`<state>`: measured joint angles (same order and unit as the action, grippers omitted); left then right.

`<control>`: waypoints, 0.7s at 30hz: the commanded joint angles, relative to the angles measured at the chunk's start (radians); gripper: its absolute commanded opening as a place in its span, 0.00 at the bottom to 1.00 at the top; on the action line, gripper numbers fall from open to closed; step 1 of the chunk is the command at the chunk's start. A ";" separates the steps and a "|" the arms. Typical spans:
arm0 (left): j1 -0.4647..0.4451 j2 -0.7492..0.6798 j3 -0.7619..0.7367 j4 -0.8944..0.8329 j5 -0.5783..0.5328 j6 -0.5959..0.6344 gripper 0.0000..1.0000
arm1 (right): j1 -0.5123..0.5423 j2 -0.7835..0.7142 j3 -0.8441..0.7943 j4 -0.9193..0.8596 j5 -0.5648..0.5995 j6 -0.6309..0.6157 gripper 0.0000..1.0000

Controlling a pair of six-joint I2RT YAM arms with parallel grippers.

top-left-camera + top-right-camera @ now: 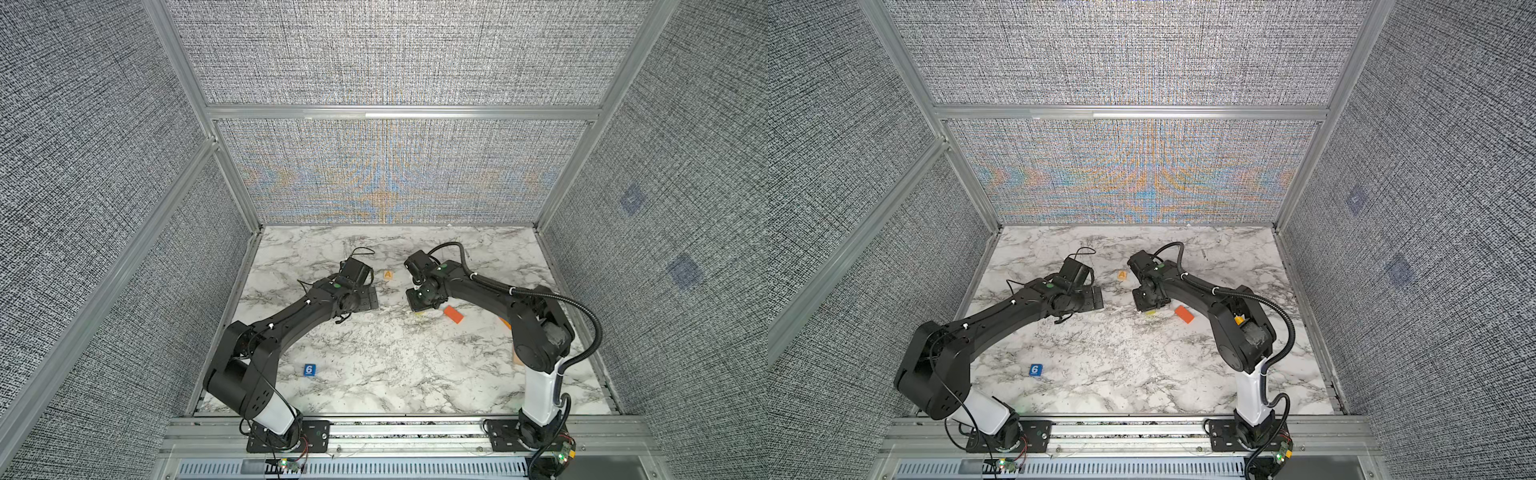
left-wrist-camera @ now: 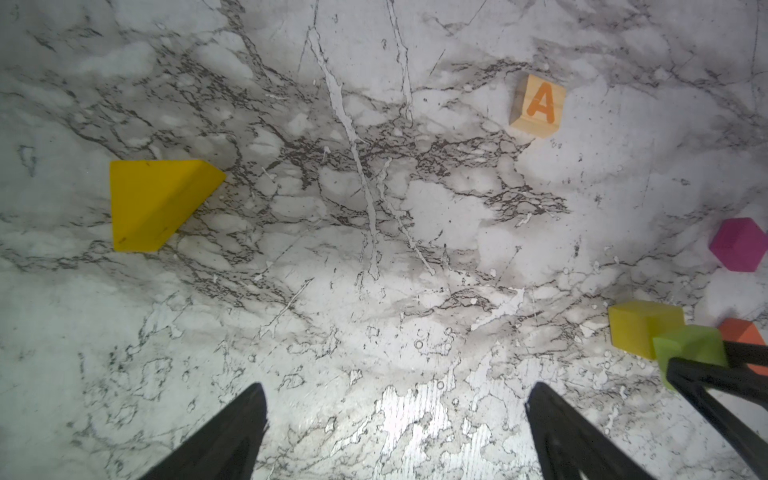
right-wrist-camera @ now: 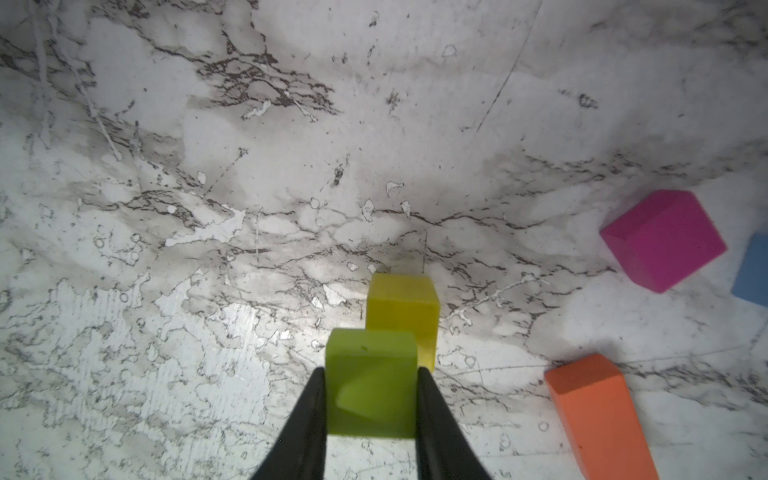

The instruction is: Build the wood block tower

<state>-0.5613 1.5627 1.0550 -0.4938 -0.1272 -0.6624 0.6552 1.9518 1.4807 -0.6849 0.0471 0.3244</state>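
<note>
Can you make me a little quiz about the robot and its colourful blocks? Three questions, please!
1. True or false: the right gripper is shut on the lime cube.
2. What colour is the wedge lying on the table? A) yellow B) blue C) magenta
3. Fill the gap: the left gripper is ____ and holds nothing.

Key: 1 true; 2 A; 3 open.
</note>
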 commanded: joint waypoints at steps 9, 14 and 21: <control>0.000 0.020 0.003 0.024 0.015 -0.001 0.98 | -0.016 -0.006 0.001 -0.011 0.009 -0.021 0.30; 0.000 0.025 0.007 0.026 0.021 -0.002 0.98 | -0.016 0.001 0.002 -0.007 0.007 -0.022 0.31; 0.000 0.027 0.007 0.028 0.021 -0.003 0.98 | -0.016 0.016 0.003 -0.003 0.011 -0.028 0.31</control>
<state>-0.5613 1.5864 1.0561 -0.4725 -0.1051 -0.6628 0.6403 1.9625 1.4803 -0.6846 0.0505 0.3061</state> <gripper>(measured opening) 0.980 0.314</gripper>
